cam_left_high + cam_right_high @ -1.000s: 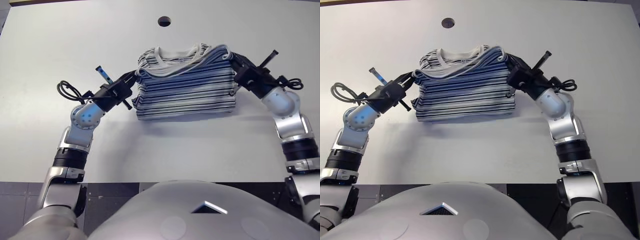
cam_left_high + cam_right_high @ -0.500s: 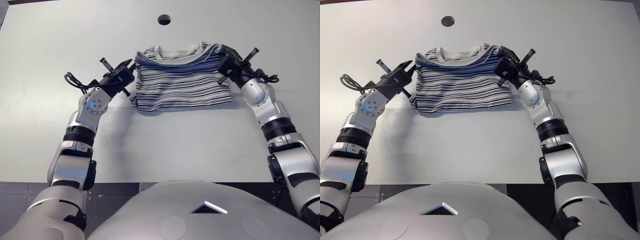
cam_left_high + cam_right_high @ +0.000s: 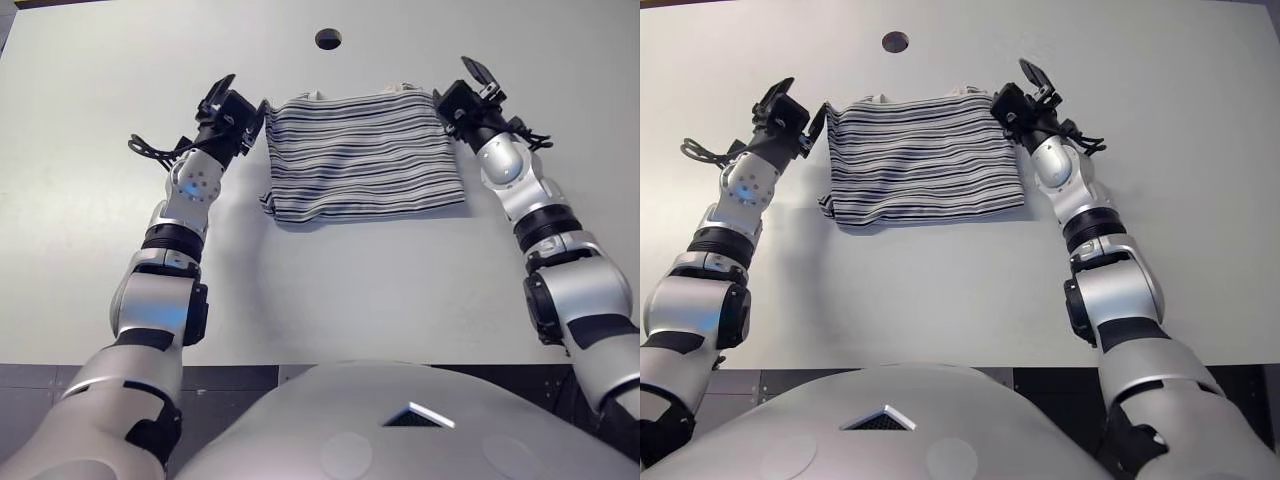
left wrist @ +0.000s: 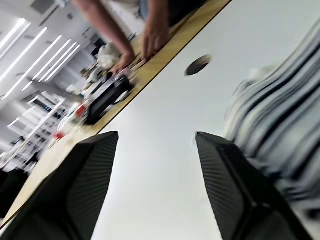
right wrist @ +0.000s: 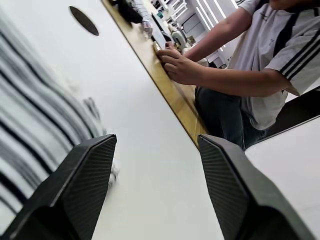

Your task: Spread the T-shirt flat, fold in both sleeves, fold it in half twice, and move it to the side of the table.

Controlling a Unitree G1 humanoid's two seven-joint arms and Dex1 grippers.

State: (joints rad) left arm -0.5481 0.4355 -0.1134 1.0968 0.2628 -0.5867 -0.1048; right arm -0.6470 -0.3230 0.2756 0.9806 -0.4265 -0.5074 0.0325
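The T-shirt [image 3: 360,155] lay folded on the table [image 3: 330,300], in the far half and about midway between left and right. A hole [image 3: 328,40] in the tabletop sat behind the shirt, a little left of the shirt's middle and close to the table's far edge. The left gripper [image 3: 238,100] was just beside the shirt's far left corner, and the right gripper [image 3: 462,85] just beside its far right corner, so the shirt lay between them. A counter [image 5: 175,105] ran behind the table's far edge.
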